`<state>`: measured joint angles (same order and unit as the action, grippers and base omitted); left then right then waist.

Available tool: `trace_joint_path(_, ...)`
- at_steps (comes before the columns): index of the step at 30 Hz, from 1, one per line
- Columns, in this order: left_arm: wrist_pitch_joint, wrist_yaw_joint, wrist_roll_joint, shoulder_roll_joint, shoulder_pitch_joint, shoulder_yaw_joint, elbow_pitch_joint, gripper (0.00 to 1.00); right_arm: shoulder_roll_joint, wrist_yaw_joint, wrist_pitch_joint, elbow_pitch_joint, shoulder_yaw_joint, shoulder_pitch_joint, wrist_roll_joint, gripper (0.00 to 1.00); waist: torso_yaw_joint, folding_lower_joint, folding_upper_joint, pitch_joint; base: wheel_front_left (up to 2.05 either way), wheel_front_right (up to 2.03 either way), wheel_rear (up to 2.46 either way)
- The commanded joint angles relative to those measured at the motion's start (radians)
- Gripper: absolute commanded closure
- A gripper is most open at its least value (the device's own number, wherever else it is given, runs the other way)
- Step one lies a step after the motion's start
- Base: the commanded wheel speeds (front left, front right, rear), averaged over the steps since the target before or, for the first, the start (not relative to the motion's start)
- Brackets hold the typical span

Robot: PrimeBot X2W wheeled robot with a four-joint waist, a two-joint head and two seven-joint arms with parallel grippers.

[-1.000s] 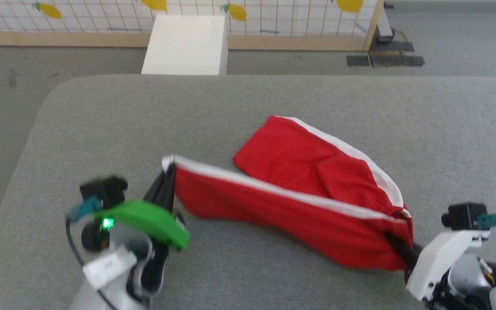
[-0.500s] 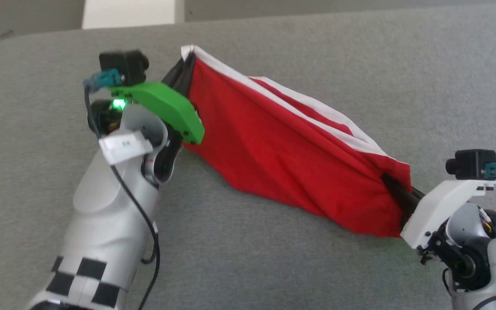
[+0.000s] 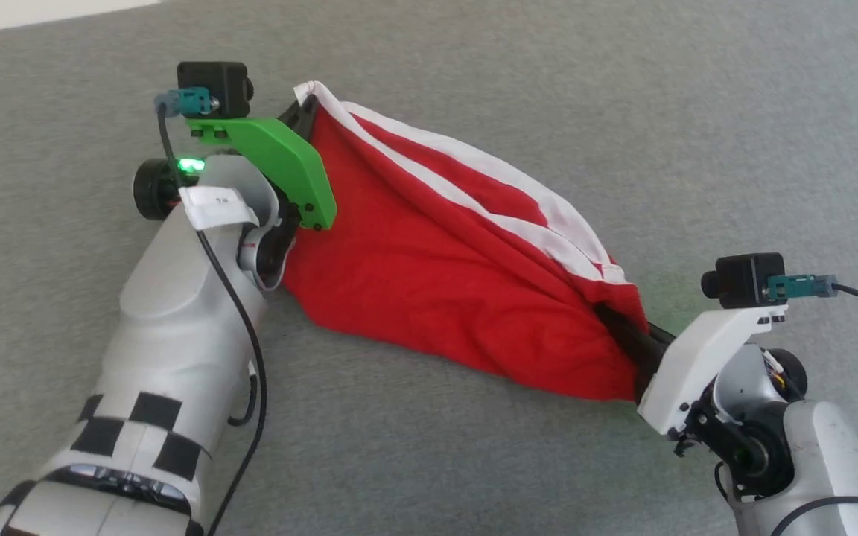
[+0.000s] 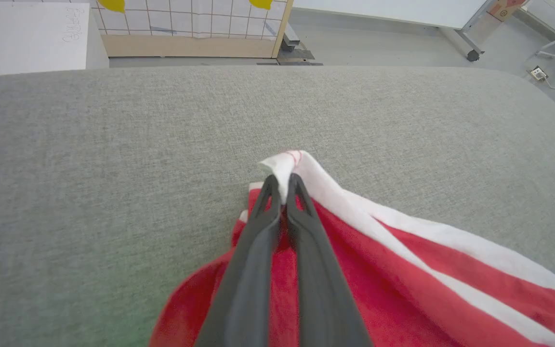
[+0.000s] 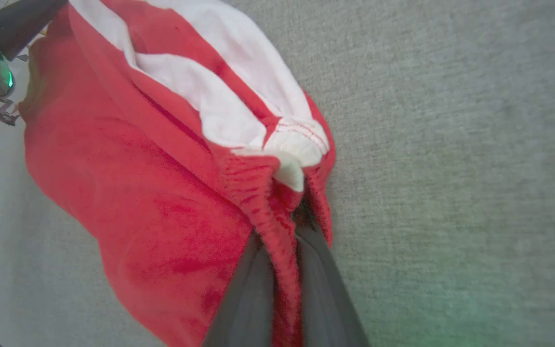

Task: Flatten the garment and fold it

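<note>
Your left claw (image 4: 282,188) and right claw (image 3: 626,335) each clench a corner of the garment (image 3: 429,260). Its held layer has moved forward and down, so it now covers much of the other layer.

Illegible marks on white tag (image 3: 217,205), white box (image 4: 27,38).

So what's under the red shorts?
The grey fabric surface shows all around the garment. The patch directly beneath it is hidden by the cloth.
</note>
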<state>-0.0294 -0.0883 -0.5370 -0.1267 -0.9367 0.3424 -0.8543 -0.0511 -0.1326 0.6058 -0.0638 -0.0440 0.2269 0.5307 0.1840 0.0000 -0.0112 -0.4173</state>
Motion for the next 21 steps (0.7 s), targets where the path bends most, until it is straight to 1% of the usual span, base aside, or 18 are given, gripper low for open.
trace_joint_path(1,0.005,-0.005,0.002,-0.006,-0.025,0.004,-0.017,1.0,-0.001,0.002,-0.003,-0.015,-0.002,0.005,0.006,1.0,0.026,0.0,0.0112,-0.025,0.0,0.0,0.0)
trace_joint_path(3,0.006,-0.001,0.0,-0.005,-0.037,0.003,-0.044,1.0,-0.001,0.002,-0.002,-0.017,-0.013,0.005,0.009,1.0,0.027,0.0,0.0112,-0.027,0.0,0.0,0.0)
trace_joint_path(4,0.009,0.001,0.0,-0.006,-0.043,0.003,-0.058,1.0,-0.001,0.002,-0.012,-0.014,-0.015,0.006,0.015,0.87,0.028,0.0,0.0112,-0.027,0.0,0.0,0.0)
trace_joint_path(5,0.012,0.001,-0.001,-0.006,-0.047,0.002,-0.069,0.53,-0.001,0.002,-0.019,-0.012,-0.017,0.007,0.022,0.0,0.027,0.0,0.0112,-0.026,0.0,0.0,0.0)
trace_joint_path(6,0.02,0.004,-0.001,-0.008,-0.051,0.001,-0.081,0.0,-0.001,0.002,-0.026,-0.012,-0.016,0.006,0.026,0.0,0.025,0.0,0.0112,-0.023,0.0,0.0,0.0)
trace_joint_path(11,0.063,0.003,-0.012,-0.002,-0.066,-0.007,-0.118,0.0,0.0,0.002,-0.062,0.009,-0.008,-0.011,0.049,0.0,0.002,0.0,0.0112,0.013,0.0,0.0,0.0)
trace_joint_path(16,0.13,-0.013,-0.034,0.001,-0.076,-0.02,-0.11,0.0,-0.003,0.002,-0.141,0.068,0.037,-0.051,0.007,0.0,-0.035,0.0,0.0112,0.07,0.0,0.0,0.0)
trace_joint_path(20,0.196,-0.024,-0.026,-0.02,-0.054,-0.009,-0.068,0.0,-0.002,0.002,-0.182,0.122,0.081,-0.101,-0.084,0.0,-0.063,0.0,0.0112,0.126,0.0,0.0,0.0)
trace_joint_path(21,0.212,-0.026,-0.015,-0.034,-0.042,0.001,-0.05,0.0,-0.017,0.002,-0.185,0.141,0.077,-0.119,-0.163,0.0,-0.069,0.0,0.0112,0.138,0.0,0.0,0.0)
